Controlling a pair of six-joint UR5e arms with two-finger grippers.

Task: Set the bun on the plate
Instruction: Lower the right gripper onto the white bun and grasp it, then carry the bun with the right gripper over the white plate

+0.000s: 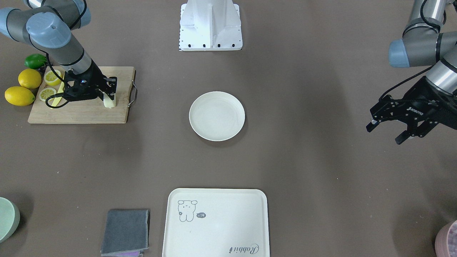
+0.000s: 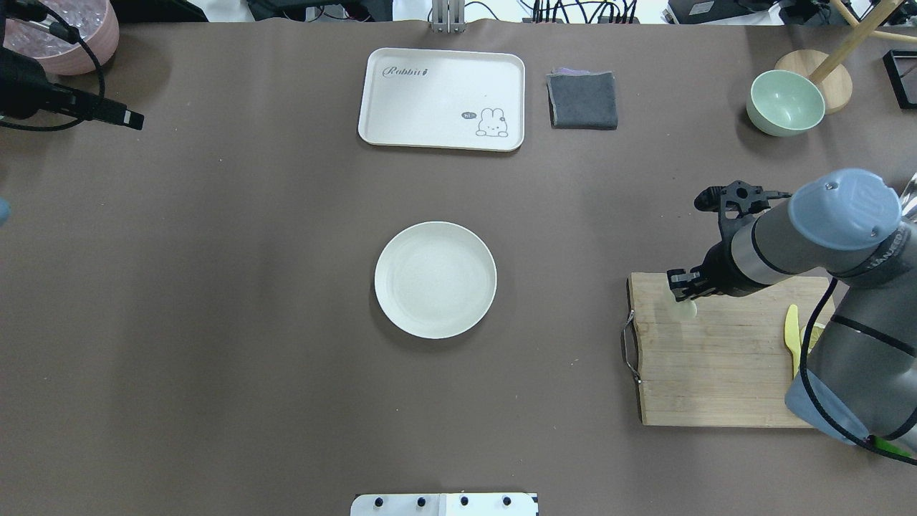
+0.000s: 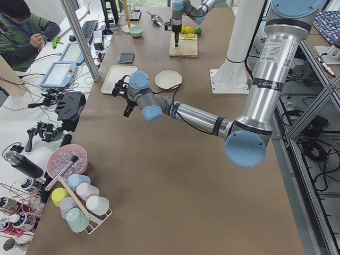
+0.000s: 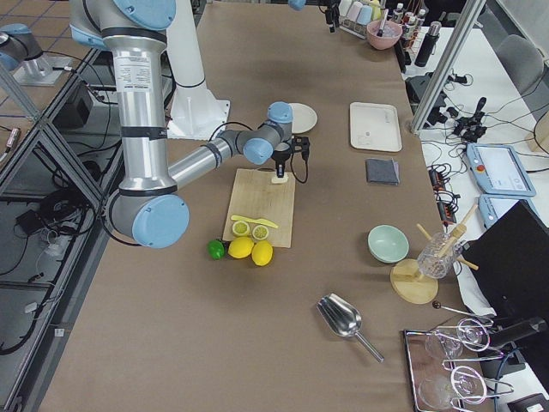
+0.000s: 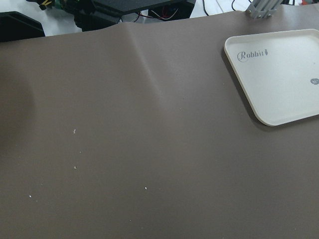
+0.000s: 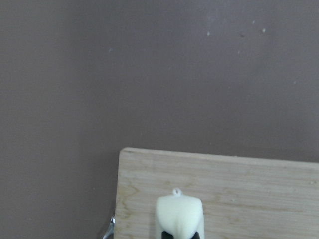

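Observation:
The bun (image 1: 110, 102), a small pale cream lump, stands at the corner of the wooden cutting board (image 1: 78, 112) nearest the plate. My right gripper (image 1: 110, 95) comes down on it from above and is shut on its top. The right wrist view shows the bun (image 6: 179, 215) between the dark fingertips, over the board's edge. The round off-white plate (image 1: 217, 116) sits empty at the table's centre, well apart from the board. My left gripper (image 1: 384, 134) hovers open and holds nothing, far off on the other side.
Two lemons (image 1: 19, 95), a lime (image 1: 35, 61), lemon halves (image 1: 52, 77) and a yellow knife (image 2: 791, 331) crowd the board's far end. A rabbit-print tray (image 1: 215, 223), a grey cloth (image 1: 125, 232), a green bowl (image 2: 785, 102) and a pink bowl (image 2: 68, 29) lie along the operators' side.

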